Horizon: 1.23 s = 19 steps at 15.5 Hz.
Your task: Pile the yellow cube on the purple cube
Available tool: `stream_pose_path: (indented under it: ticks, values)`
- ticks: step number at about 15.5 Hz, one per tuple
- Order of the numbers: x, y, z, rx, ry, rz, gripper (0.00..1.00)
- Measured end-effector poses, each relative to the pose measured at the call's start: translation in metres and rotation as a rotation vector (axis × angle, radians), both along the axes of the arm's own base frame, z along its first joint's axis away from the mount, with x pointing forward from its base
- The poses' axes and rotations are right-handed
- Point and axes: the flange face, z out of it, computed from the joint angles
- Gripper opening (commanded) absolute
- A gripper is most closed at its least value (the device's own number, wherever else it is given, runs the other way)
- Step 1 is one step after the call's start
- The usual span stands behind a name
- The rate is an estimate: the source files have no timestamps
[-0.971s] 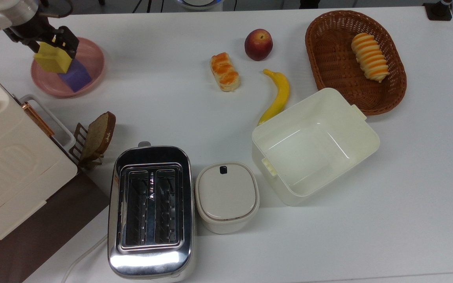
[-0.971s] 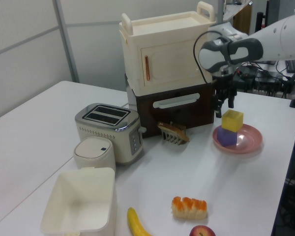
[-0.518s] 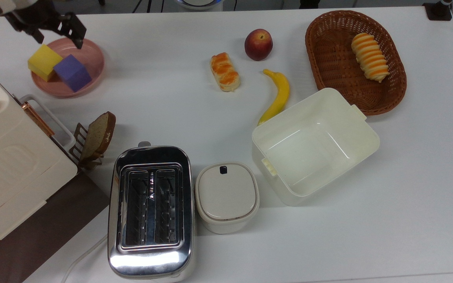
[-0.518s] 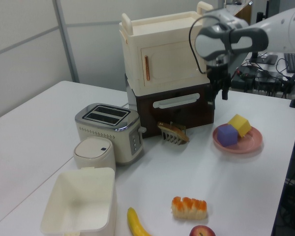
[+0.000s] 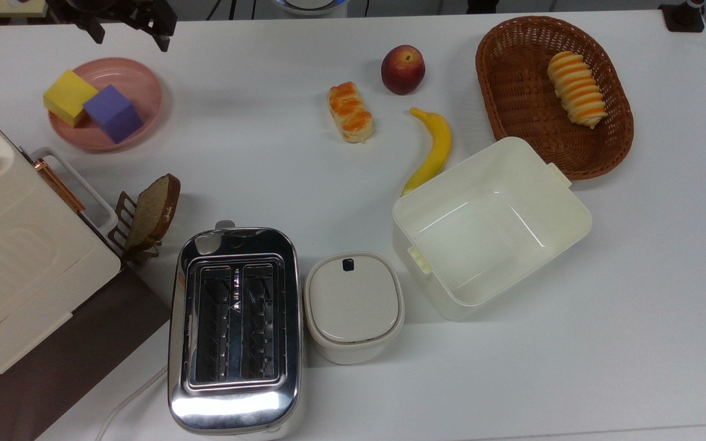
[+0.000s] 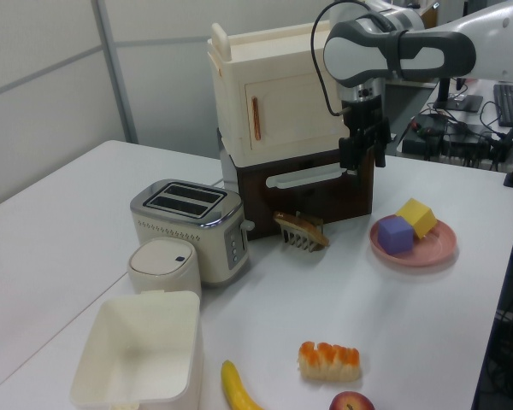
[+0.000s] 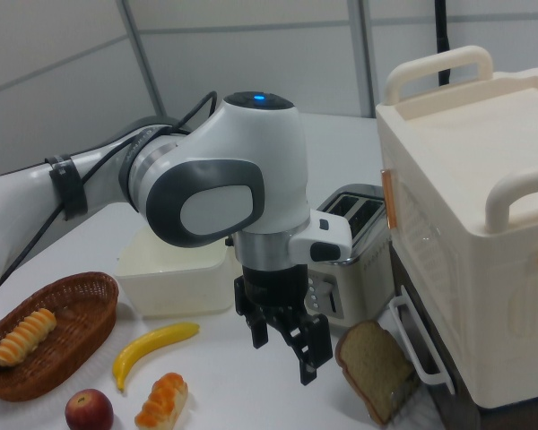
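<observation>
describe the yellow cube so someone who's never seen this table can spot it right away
Find the round pink plate at the top view's far left, near the cream cabinet. Two blocks sit on it side by side. The yellow cube is the one nearest the top view's left edge, tilted over the rim and touching the purple cube; it is blocky, unlike the long curved banana.

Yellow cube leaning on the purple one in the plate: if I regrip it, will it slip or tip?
The yellow cube sits tilted against the purple cube on the pink plate's rim, so it may rock when touched. Its flat matte faces probably suit the tool and look unlikely to slip. It seems light, so stacked off-centre it could tip.
</observation>
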Motion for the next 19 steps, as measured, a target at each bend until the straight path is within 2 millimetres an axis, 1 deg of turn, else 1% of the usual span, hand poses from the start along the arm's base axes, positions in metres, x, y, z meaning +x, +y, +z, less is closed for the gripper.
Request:
stream_pose_path:
  ticks: [2, 3, 4, 6, 7, 9, 10, 11, 12, 17, 19]
  values:
    - [0.000, 0.001, 0.001, -0.004, 0.000, -0.010, 1.00]
    - [-0.001, -0.002, 0.001, -0.009, 0.001, -0.015, 1.00]
    - [-0.004, -0.010, 0.001, -0.021, 0.006, -0.026, 1.00]
    - [-0.017, -0.040, 0.001, -0.049, 0.018, -0.069, 1.00]
    - [-0.025, -0.058, -0.001, -0.059, 0.019, -0.100, 1.00]
    - [-0.042, -0.097, -0.012, -0.077, 0.004, -0.169, 1.00]
    - [-0.051, -0.115, -0.022, -0.087, -0.004, -0.202, 1.00]
    - [-0.058, -0.128, -0.035, -0.094, -0.010, -0.225, 1.00]
    - [-0.062, -0.136, -0.051, -0.102, -0.015, -0.245, 1.00]
    - [-0.068, -0.166, -0.134, -0.130, -0.084, -0.361, 1.00]
    - [-0.070, -0.175, -0.155, -0.139, -0.087, -0.382, 1.00]
